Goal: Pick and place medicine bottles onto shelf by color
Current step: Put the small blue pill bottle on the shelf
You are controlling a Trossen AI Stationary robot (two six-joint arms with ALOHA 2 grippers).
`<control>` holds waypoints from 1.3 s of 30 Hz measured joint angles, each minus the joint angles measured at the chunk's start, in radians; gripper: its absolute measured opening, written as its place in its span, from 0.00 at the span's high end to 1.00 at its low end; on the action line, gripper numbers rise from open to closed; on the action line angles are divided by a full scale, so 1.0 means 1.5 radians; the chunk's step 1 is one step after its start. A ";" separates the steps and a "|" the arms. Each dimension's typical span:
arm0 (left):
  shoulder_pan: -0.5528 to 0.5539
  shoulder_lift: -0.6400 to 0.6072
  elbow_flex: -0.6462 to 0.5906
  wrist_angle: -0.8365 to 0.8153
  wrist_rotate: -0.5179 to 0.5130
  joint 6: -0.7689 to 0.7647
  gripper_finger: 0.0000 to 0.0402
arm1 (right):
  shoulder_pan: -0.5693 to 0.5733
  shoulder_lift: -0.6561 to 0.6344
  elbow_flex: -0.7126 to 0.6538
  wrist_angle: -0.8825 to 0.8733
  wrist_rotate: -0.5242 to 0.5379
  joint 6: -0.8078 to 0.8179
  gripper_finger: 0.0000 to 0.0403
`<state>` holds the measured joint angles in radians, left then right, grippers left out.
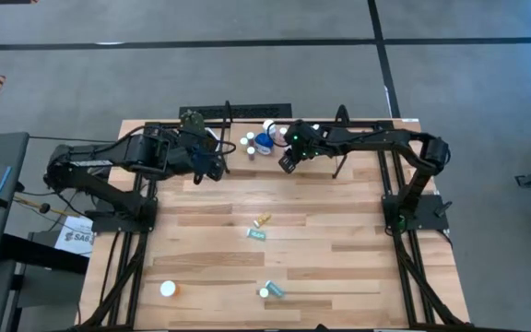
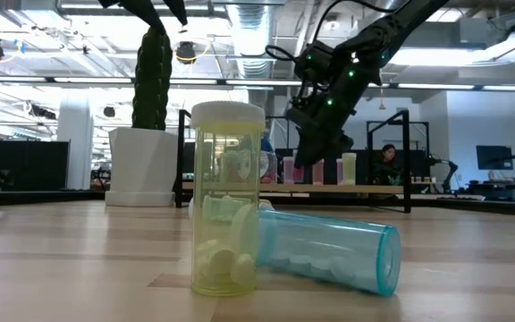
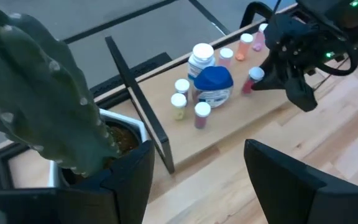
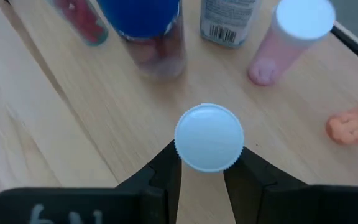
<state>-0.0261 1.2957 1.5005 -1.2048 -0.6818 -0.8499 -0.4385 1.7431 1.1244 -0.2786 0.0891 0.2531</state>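
Observation:
The shelf (image 3: 229,124) stands at the table's far edge, and several small bottles stand on its board around a larger blue-capped bottle (image 3: 213,84). My right gripper (image 4: 209,154) is over the board, shut on a white-capped bottle with a red-pink body (image 3: 252,78). My left gripper (image 3: 197,180) is open and empty, near the cactus pot (image 3: 126,134) at the shelf's left end. On the table an upright yellow bottle (image 2: 226,197) stands beside a teal bottle (image 2: 329,255) lying on its side. An amber bottle (image 1: 261,219) and another teal one (image 1: 256,235) lie mid-table. My right gripper pinches the bottle at the rim of its white cap (image 4: 209,163), one finger on each opposite side. The fingers come from above, slanting down. The bottle is upright. Whether its base rests on the shelf board or hangs just above it, I cannot tell.
The tall green cactus (image 3: 30,93) in its white pot stands close to my left gripper. Black shelf posts and rails (image 3: 138,99) rise beside it. A white-capped orange bottle (image 1: 167,289) stands near the table's front left. Pink and orange bottles (image 4: 291,37) stand close around the held one.

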 joint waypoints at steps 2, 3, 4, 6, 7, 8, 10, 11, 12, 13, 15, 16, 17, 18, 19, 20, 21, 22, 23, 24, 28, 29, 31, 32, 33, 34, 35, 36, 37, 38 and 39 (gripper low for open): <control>0.009 0.000 0.000 0.000 0.008 0.012 0.41 | 0.000 0.011 0.001 0.010 0.000 -0.002 0.70; 0.011 0.000 0.000 0.000 0.012 0.018 0.41 | 0.000 0.018 0.001 0.013 -0.001 -0.006 0.70; 0.013 0.000 0.000 0.000 0.017 0.022 0.41 | 0.000 0.021 0.002 0.015 0.000 -0.012 0.70; 0.018 0.000 0.000 0.000 0.021 0.033 0.41 | 0.000 0.027 0.003 0.021 0.000 -0.013 0.69; 0.020 0.000 0.000 0.000 0.024 0.038 0.41 | 0.000 0.028 0.003 0.021 0.000 -0.013 0.70; 0.022 0.000 0.000 0.000 0.028 0.040 0.41 | 0.000 0.028 0.002 0.022 0.000 -0.013 0.70; 0.028 0.000 0.000 0.000 0.032 0.041 0.41 | 0.000 0.029 0.002 0.029 0.002 -0.013 0.70; 0.030 0.000 0.000 0.000 0.033 0.041 0.41 | 0.000 0.029 0.001 0.033 0.006 -0.015 0.70; 0.032 0.000 0.000 0.000 0.033 0.044 0.41 | 0.000 0.029 0.001 0.037 0.008 -0.017 0.70; 0.034 0.000 0.000 0.000 0.033 0.049 0.41 | -0.002 0.029 0.001 0.041 0.008 -0.018 0.69; 0.038 0.000 0.000 0.000 0.033 0.058 0.41 | -0.006 0.029 0.001 0.044 0.008 -0.018 0.70; 0.039 0.000 0.000 0.000 0.034 0.058 0.41 | -0.007 0.029 0.001 0.045 0.009 -0.019 0.70; 0.041 0.000 0.000 0.000 0.034 0.058 0.41 | -0.010 0.029 0.001 0.046 0.009 -0.023 0.69; 0.042 0.000 0.000 0.000 0.034 0.059 0.41 | -0.011 0.029 0.000 0.049 0.009 -0.029 0.69; 0.042 0.000 0.000 0.000 0.034 0.059 0.41 | -0.011 0.029 0.000 0.051 0.009 -0.033 0.69; 0.042 0.000 0.000 0.000 0.034 0.060 0.41 | -0.011 0.029 0.000 0.052 0.010 -0.035 0.69; 0.042 0.000 0.000 0.000 0.034 0.062 0.41 | -0.011 0.029 0.000 0.053 0.010 -0.035 0.69; 0.042 0.000 0.000 0.000 0.034 0.065 0.41 | -0.010 0.029 0.000 0.053 0.010 -0.035 0.69; 0.042 0.000 0.000 0.000 0.034 0.066 0.41 | -0.011 0.029 0.000 0.053 0.010 -0.035 0.69; 0.042 0.000 0.000 0.000 0.034 0.066 0.41 | -0.011 0.029 0.000 0.053 0.010 -0.035 0.69; 0.042 0.000 0.000 0.000 0.034 0.066 0.41 | -0.010 0.029 0.000 0.055 0.010 -0.048 0.67; 0.042 0.000 0.000 0.000 0.034 0.066 0.41 | -0.010 0.029 0.000 0.055 0.010 -0.053 0.66; 0.042 0.000 0.000 0.000 0.034 0.066 0.41 | -0.010 0.029 0.000 0.056 0.010 -0.064 0.63; 0.042 0.000 0.000 0.000 0.034 0.066 0.41 | -0.010 0.029 0.000 0.056 0.010 -0.067 0.62; 0.042 0.000 0.000 0.000 0.034 0.066 0.41 | -0.010 0.029 -0.001 0.056 0.010 -0.070 0.60; 0.042 0.000 0.000 0.000 0.034 0.066 0.41 | -0.012 0.029 -0.001 0.057 0.010 -0.070 0.59; 0.042 0.000 0.000 0.000 0.034 0.065 0.41 | -0.013 0.029 -0.001 0.059 0.010 -0.070 0.57; 0.042 0.000 0.000 0.000 0.034 0.065 0.41 | -0.015 0.029 -0.001 0.062 0.010 -0.070 0.55; 0.042 0.000 0.000 0.000 0.034 0.065 0.41 | -0.016 0.029 -0.001 0.064 0.010 -0.070 0.54; 0.042 0.000 0.000 0.000 0.034 0.065 0.41 | -0.018 0.029 -0.001 0.066 0.010 -0.070 0.52; 0.042 0.000 0.000 0.000 0.034 0.065 0.41 | -0.020 0.029 0.001 0.064 0.010 -0.070 0.50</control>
<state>0.0376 1.2957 1.5005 -1.2053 -0.6312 -0.7525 -0.4685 1.7870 1.1262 -0.1824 0.1043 0.1484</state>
